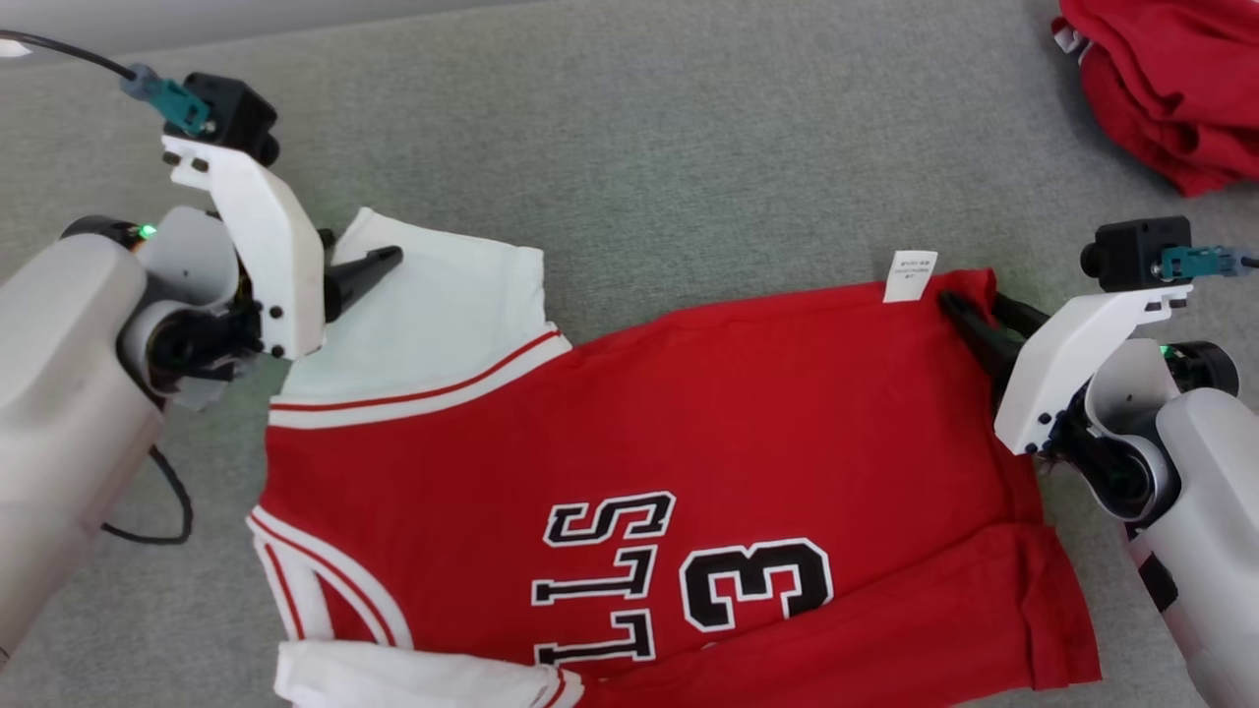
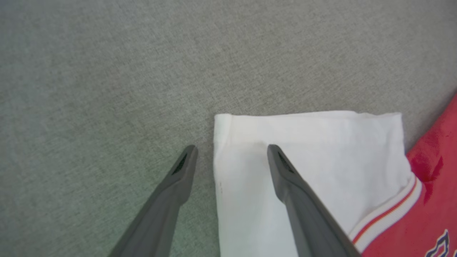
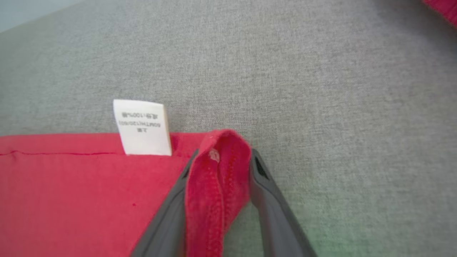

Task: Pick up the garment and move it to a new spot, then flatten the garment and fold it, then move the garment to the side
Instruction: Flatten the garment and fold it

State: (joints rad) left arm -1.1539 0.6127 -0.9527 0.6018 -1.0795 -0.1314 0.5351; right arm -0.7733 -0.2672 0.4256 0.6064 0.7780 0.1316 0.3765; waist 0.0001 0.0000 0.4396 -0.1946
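The garment [image 1: 689, 413], a red jersey with white sleeves and black-and-white lettering, lies spread on the grey fabric-covered counter [image 1: 689, 147]. In the head view it runs from the centre down to 6 o'clock.

It looks light, thin and limp. It should drape and drag rather than hold a shape, so a pinch at one point will likely bunch it. The hem corners and sleeve ends are the sensible holds, taken as a pair so the cloth stays taut between them.

The right gripper [image 3: 221, 157], at 3 o'clock in the head view, is closing on the far hem corner. Red cloth is puckered up between its fingers, just beside the white care label [image 3: 142, 126].

The left gripper [image 2: 232, 151], at 10 o'clock, is spread wide across the edge of the white sleeve [image 2: 307, 160]. One finger is over the bare counter and the other over the sleeve, and it grasps nothing. Whether either tip actually touches the cloth is hard to judge.

The garment's near part runs off the bottom edge, cutting the lettering and the sleeve at 7 o'clock. A band of red at 5 o'clock seems doubled over, and how many layers the right gripper is closing on can't be told. A heap of red cloth [image 1: 1170, 88] at 1 o'clock is cropped by the frame.
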